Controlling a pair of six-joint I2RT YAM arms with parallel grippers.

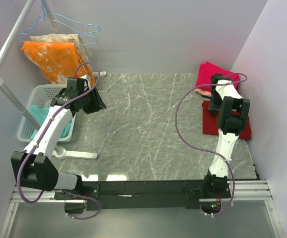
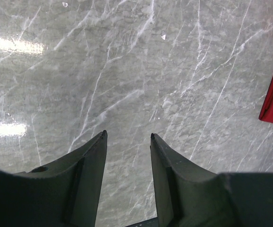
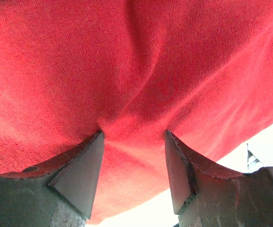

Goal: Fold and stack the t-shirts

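Right tool (image 3: 134, 135), spread apart, presses a dark red cloth t-shirt (image 3: 136, 56) at three o'clock on the grey marbled counter (image 1: 143, 114), apparently to flatten it; left tool (image 2: 127, 135) hangs released.

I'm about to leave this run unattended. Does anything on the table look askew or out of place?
Nothing looks spilled or damaged. The shirts at the right edge of the table are not squared up: the crimson t-shirt lies at an angle behind the folded dark red t-shirt, with a peach strip poking out between them.
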